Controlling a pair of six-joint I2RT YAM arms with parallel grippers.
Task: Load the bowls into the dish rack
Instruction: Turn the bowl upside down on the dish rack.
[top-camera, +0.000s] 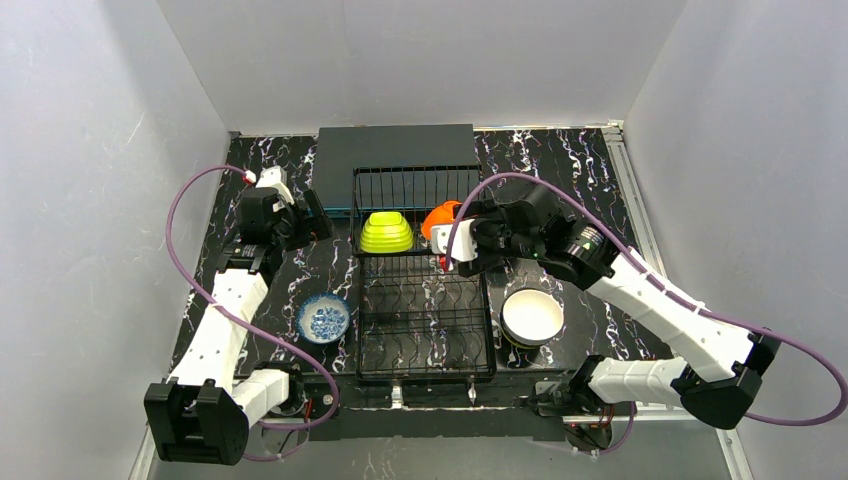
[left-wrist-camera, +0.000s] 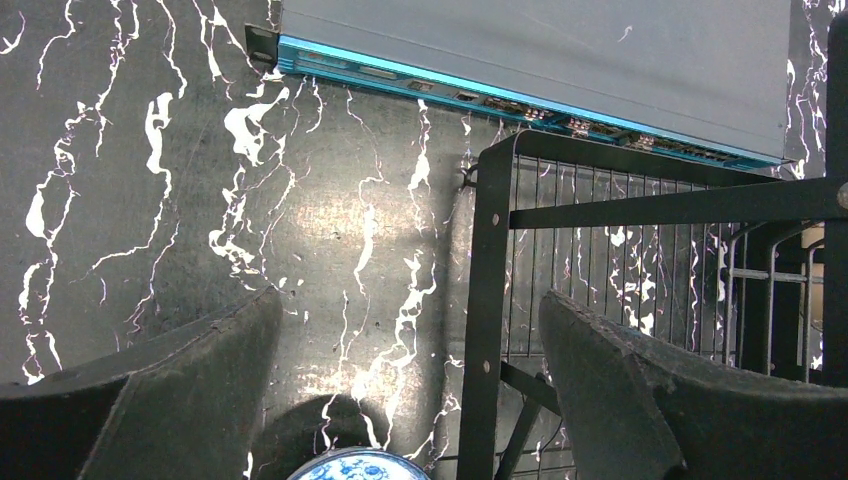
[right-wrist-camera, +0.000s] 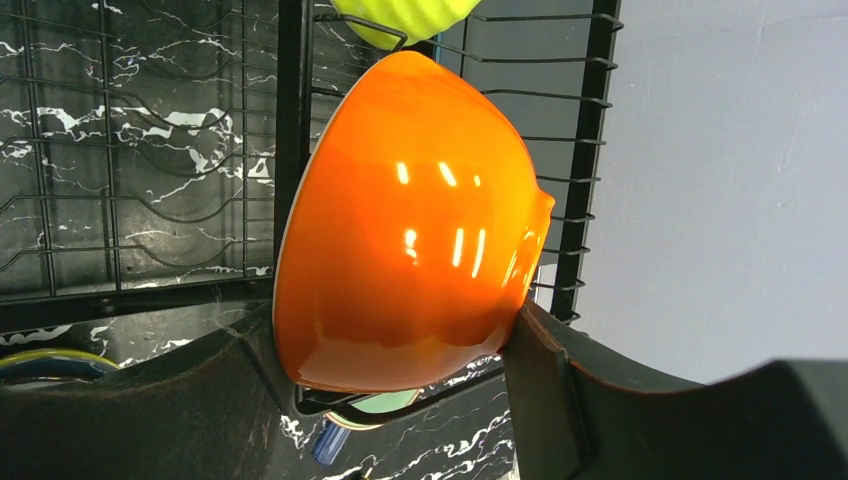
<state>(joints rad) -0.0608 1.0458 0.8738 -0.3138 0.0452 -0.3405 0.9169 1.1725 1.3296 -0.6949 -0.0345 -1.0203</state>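
Overhead and wrist views of a black marbled table (top-camera: 560, 170). The dish rack (top-camera: 425, 300) stands mid-table, its raised tier toward the far edge, just in front of a flat dark grey box (top-camera: 395, 150). A lime green bowl (top-camera: 387, 232) sits in the left part of that tier.

The right gripper (right-wrist-camera: 395, 315) pinches an orange bowl (right-wrist-camera: 410, 220) at the tier's right end. The bowl is turned on its side, one finger at the rim side and the other against the foot (whether it rests on the wires cannot be told).

The left gripper (left-wrist-camera: 410, 300) is spread wide with nothing between its fingers, over bare table beside the rack's far-left corner.

A blue-white patterned bowl (top-camera: 323, 318) sits on the table left of the rack. A white bowl (top-camera: 532, 315) sits right of it.
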